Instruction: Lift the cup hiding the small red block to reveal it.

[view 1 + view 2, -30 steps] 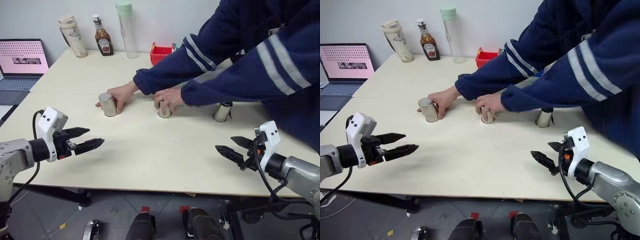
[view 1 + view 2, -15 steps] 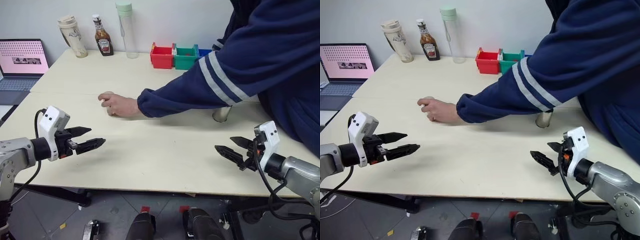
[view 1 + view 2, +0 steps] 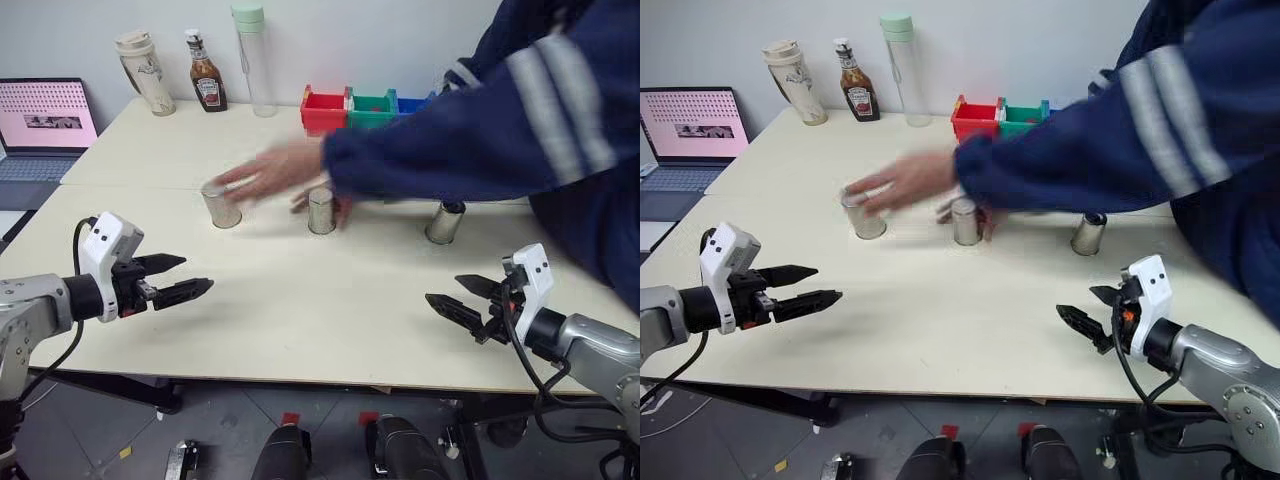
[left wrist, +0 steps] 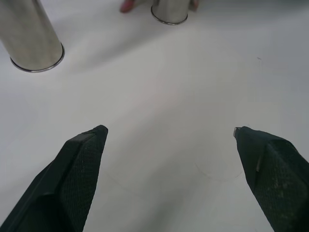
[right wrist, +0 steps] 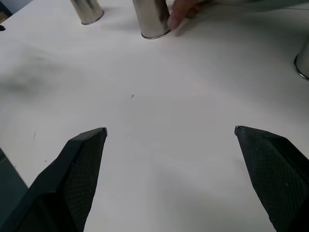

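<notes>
While a person's hands (image 3: 270, 175) blur over the left cup (image 3: 220, 206) and middle cup (image 3: 321, 211) on the counter (image 3: 300, 300), with the right cup (image 3: 444, 222) apart, the left tool (image 3: 175, 280) and right tool (image 3: 455, 300) hover, jaws spread, gripping nothing.

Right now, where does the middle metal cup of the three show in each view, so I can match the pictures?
Left eye view: middle metal cup at table centre, by the person's fingers.
Right eye view: same cup, centre.
Left wrist view: top edge, right of the other cup.
Right wrist view: near the top, a fingertip touching it.
Shared landmark: the person's hand reaching over the cups.
</notes>
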Motion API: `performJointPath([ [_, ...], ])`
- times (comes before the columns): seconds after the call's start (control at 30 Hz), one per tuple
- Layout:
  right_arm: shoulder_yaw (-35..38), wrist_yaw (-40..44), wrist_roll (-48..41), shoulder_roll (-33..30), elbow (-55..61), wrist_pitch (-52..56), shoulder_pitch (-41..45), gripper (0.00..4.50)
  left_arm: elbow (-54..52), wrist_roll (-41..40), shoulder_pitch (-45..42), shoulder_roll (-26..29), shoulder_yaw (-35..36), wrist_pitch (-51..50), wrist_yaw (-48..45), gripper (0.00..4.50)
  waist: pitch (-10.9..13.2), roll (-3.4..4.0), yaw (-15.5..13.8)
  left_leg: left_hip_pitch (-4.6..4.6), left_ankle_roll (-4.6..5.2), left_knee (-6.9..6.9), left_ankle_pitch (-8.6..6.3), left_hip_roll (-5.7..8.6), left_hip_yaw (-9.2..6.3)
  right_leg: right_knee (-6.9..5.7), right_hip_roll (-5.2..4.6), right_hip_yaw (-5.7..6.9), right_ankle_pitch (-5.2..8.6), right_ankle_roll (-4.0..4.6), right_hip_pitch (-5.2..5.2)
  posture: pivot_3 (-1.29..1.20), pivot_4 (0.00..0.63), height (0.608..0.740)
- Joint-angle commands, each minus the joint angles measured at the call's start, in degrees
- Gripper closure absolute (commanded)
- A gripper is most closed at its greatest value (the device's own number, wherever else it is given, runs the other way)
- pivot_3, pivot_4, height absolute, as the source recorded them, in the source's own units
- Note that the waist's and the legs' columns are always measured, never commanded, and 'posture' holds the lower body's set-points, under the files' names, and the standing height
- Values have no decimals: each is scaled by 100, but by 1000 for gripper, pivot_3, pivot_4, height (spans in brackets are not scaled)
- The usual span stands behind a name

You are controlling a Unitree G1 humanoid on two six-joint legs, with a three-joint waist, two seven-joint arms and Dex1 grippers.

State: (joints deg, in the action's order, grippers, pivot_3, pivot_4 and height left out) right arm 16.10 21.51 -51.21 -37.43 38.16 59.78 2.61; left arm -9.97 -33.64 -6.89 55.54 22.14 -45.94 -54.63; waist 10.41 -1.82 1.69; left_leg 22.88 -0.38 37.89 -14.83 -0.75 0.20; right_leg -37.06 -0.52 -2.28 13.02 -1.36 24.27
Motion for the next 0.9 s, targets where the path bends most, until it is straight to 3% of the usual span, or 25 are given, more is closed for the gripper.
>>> performJointPath([
  [0.03,-465,233,459,-54,205,-588,69,0,-921,38,350,-372,81,406,310,35,-2,-3,0,0,0,1,0,0,0,2,-1,-1,0,-1,-1,0,150,740],
  [0.17,-1404,105,1338,505,-449,-1380,578,0,-1370,193,535,-1073,41,789,972,35,-8,-11,12,-4,0,1,0,0,5,2,-3,-7,-2,-4,-5,0,150,740],
  [0.27,-2265,-1,2313,1198,-1672,-2226,1430,0,-1522,352,615,-1532,-86,1106,1318,35,-9,-13,45,-22,0,10,1,-10,14,-5,7,-8,-10,-9,-13,0,150,740],
  [0.4,-2650,-102,3055,2184,-3731,-3161,2653,0,-1704,502,710,-1894,-424,1320,1569,35,-11,-16,22,-24,11,11,12,-7,11,-12,27,-8,-18,-2,-14,0,150,740],
  [0.57,-2573,133,3550,2948,-6399,-4242,4063,0,-1585,631,565,-2051,-617,1456,1765,35,-14,-22,-4,-20,9,11,15,-4,19,-11,38,-8,-49,-28,-11,0,150,740],
  [0.67,-2486,406,3750,3240,-7974,-4917,4896,0,-1526,701,494,-2117,-745,1543,1846,35,-13,-19,15,1,5,7,11,8,19,1,26,-3,-70,0,2,0,150,740],
  [0.9,-2225,386,4161,3628,-9871,-6024,5797,0,-1478,768,395,-2275,-913,1596,1995,35,-13,-18,28,-3,5,2,11,-1,13,-2,26,-3,-70,3,2,0,150,740],
])
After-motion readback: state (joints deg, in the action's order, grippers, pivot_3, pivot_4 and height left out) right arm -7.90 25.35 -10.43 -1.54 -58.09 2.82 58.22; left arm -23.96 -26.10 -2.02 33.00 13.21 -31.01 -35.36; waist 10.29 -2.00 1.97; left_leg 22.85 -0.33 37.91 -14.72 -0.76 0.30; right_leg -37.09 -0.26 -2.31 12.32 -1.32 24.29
